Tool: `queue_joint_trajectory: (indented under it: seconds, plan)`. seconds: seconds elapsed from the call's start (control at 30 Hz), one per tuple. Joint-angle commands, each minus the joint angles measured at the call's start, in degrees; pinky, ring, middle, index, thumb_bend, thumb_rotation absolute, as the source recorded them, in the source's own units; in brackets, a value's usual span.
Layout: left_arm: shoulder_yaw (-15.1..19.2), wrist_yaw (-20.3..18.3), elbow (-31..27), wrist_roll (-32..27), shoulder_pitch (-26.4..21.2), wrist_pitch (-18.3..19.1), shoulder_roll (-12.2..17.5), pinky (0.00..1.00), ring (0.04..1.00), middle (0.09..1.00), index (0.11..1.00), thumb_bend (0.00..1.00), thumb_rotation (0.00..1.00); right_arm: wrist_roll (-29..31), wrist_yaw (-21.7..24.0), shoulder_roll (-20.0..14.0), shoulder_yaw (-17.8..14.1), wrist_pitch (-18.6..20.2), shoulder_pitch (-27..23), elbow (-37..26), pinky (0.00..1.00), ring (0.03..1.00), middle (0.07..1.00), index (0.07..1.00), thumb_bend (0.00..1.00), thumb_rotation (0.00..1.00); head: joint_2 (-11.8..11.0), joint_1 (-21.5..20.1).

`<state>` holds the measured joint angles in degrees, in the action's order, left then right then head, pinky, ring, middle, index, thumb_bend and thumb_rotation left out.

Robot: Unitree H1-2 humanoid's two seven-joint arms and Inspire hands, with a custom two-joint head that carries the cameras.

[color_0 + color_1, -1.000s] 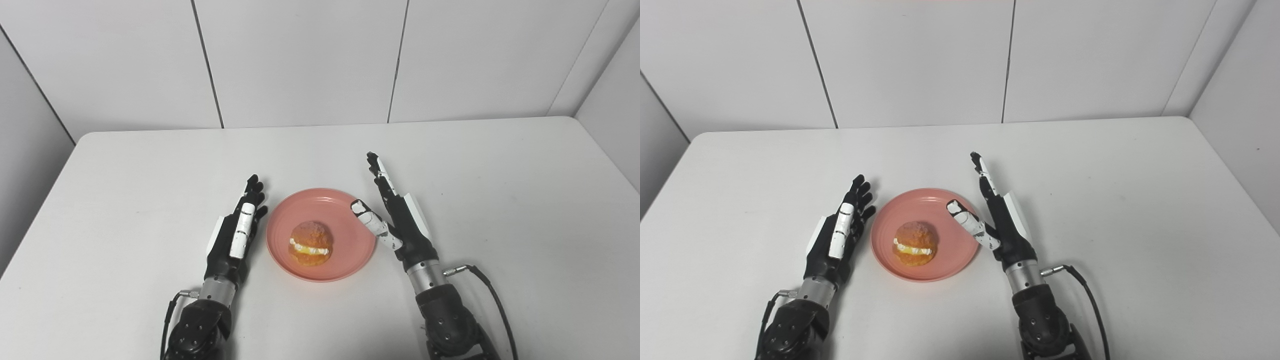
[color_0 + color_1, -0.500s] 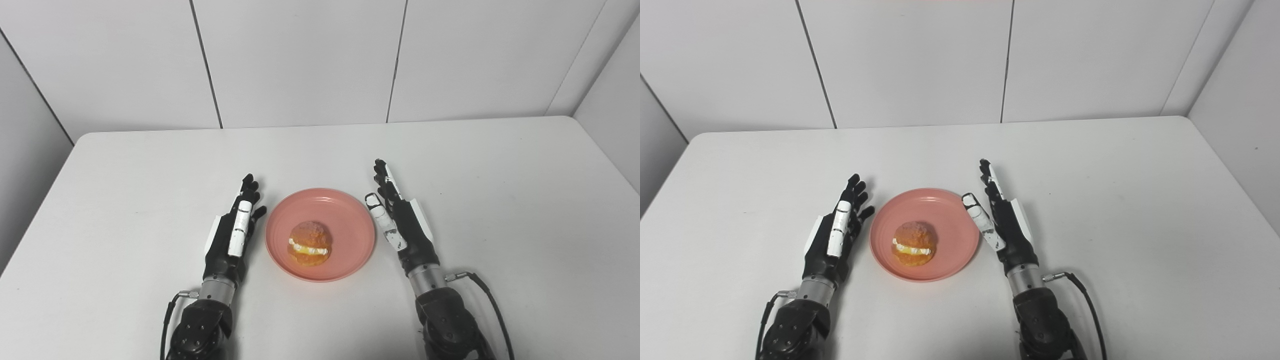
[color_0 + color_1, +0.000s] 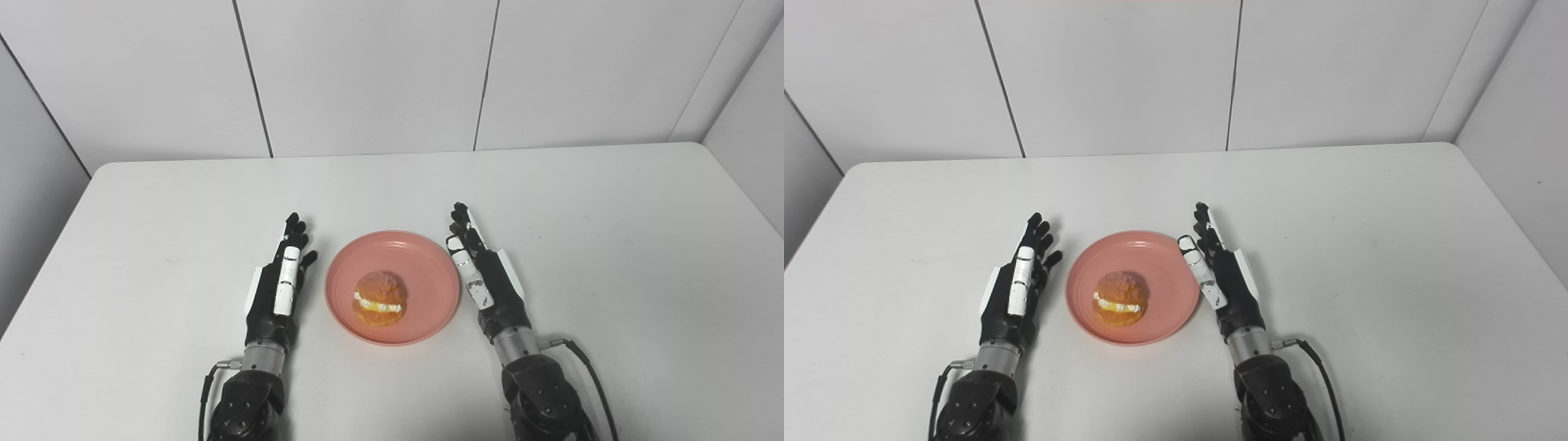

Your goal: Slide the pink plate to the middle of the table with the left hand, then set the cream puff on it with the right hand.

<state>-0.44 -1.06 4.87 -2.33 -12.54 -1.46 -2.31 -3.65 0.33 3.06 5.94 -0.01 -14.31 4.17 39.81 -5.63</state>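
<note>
The pink plate (image 3: 422, 269) sits near the middle of the white table (image 3: 612, 245). The cream puff (image 3: 380, 298), golden with a white cream band, rests on the plate a little nearer me than its centre. My left hand (image 3: 278, 288) lies open and flat just left of the plate, apart from its rim. My right hand (image 3: 487, 278) lies open just right of the plate, its thumb close to the rim. Neither hand holds anything. The same scene shows in the right eye view, with the plate (image 3: 1157, 257) and puff (image 3: 1118, 299).
The table's back edge meets a white panelled wall (image 3: 367, 73). A black cable (image 3: 588, 373) trails from my right wrist.
My right hand has drawn back off the plate and folded its thumb in beside the fingers. My left hand has shifted a little left, away from the plate. Plate and puff have not moved.
</note>
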Motion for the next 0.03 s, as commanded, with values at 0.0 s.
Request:
queue_joint_trajectory:
  seconds: [0.0]
  plan:
    - [0.1,0.0,-0.5,-0.2,-0.9,-3.7,-0.2,1.0,0.999,1.0,0.982,0.55,0.96,0.8,0.0,0.7,-0.5,-0.6,-0.7,-0.7,1.0,1.0,1.0,1.0,0.62,0.93,0.0,0.0]
